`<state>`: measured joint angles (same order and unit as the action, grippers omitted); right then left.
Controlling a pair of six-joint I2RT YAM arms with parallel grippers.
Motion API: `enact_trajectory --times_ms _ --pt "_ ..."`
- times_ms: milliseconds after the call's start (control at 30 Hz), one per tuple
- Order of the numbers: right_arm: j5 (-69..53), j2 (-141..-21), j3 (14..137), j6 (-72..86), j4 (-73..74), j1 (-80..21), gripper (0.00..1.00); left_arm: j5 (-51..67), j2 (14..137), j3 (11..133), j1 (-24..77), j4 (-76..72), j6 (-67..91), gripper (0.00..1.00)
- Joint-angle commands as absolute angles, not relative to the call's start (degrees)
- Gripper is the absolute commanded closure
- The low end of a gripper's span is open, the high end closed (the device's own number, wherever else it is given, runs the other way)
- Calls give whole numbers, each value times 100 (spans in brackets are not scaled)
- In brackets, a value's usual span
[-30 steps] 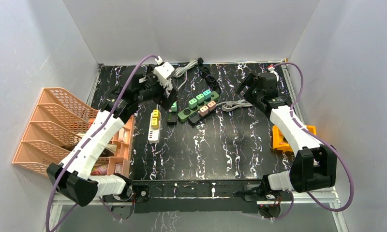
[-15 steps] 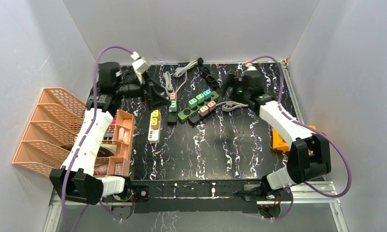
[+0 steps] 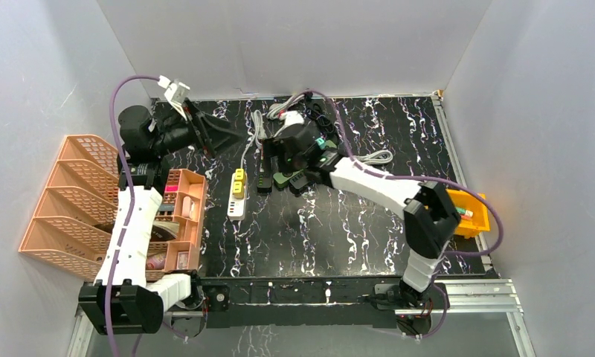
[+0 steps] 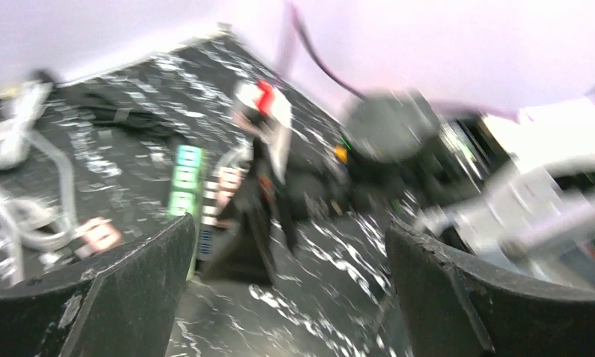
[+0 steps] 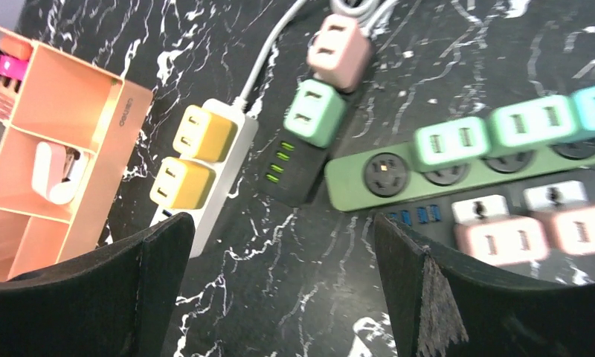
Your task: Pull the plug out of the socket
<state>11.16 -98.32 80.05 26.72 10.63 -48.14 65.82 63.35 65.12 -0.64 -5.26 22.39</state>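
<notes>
Right fingers (image 5: 458, 297) and left fingers (image 4: 94, 305) gape empty; slots on yellow plugs (image 5: 204, 134) show best from right wrist.

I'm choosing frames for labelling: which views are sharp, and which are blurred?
Left wrist: heavy motion blur, the whole table smeared. Right wrist: mostly sharp, yellow plugs crisp, pink plugs at bottom right slightly soft. Top: sharp, evenly lit.

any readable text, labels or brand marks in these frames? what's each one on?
"deli": small, printed sideways on the top edge of the orange desk organizer, right wrist view.
White power strip, green power strip and their plugs: no legible markings.
Top view: too small to read anything.
Left wrist view: too blurred to read.
</notes>
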Motion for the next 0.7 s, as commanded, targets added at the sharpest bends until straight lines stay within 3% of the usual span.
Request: enact_trajectory --times_ms 0,100,233,367,500,667 --pt "1934 -10450 8570 2737 1206 -5346 2 3840 6557 6771 -241 242 2515 2" --pt "1990 -10765 8756 2736 1090 -5609 2 2831 6458 6736 -243 458 2444 2" --pt "1909 -11044 9035 2716 1100 -5822 2 3748 6257 6724 -241 194 1185 2" --pt "1783 -11154 9076 2795 1170 -5838 2 3165 6180 6599 -238 -154 195 1" --pt "1906 -11040 8869 2779 1153 -5851 2 2903 6935 8031 -239 1767 -838 2" --pt "1942 -10990 8649 2760 1135 -5853 2 1680 7572 9321 168 3870 -1718 2"
